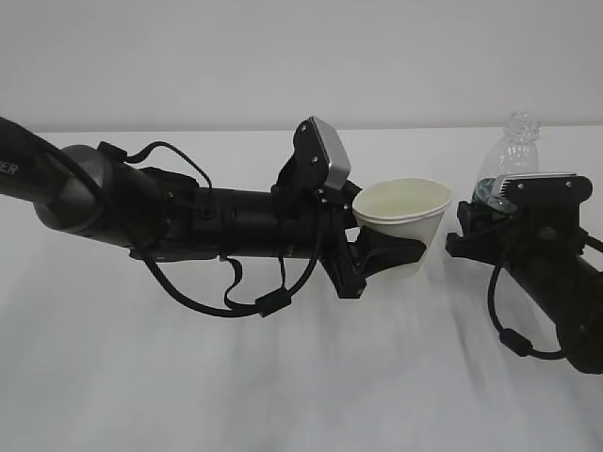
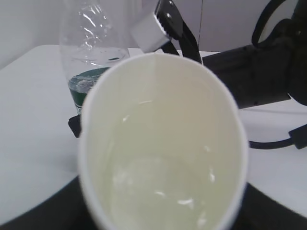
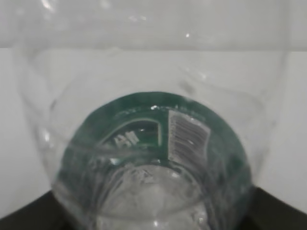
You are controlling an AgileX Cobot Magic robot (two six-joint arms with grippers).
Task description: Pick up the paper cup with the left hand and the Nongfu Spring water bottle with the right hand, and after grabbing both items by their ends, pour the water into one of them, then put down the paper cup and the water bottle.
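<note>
**Both items gripped low, cup and bottle side by side, pour done, bottle being lowered**

Left hand [image 1: 382,254]: jaws clamped round the lower body of the paper cup [image 1: 403,226], fingers hugging the taper near its base. Cup upright, mouth up and clear above the jaws. A low grip kept the rim free to take a stream. From the left wrist view the cup interior [image 2: 163,143] holds water as far as I can tell, pale cream, just a few glints at the bottom

Right hand [image 1: 490,226]: jaws closed on the Nongfu Spring water bottle [image 1: 513,160] at its green label band, low on the body. Neck and shoulder stick up above the wrist block. The low hold left the mouth free to tip over the cup. Cannot tell from here whether a cap is on. The water [image 3: 144,191] sits low in the bottle, around label level, so I'd expect a steep tilt was needed

Relative layout: the bottle is just beyond the cup's rim, on the side away from the left arm; near, not touching. Both appear lifted off the white table [image 1: 283,395], though that's hard to confirm

Obstructions: the table is bare around them. The only hazard I see is the right wrist block and its cable loop [image 1: 509,330] close to the cup as the bottle is lowered
</note>
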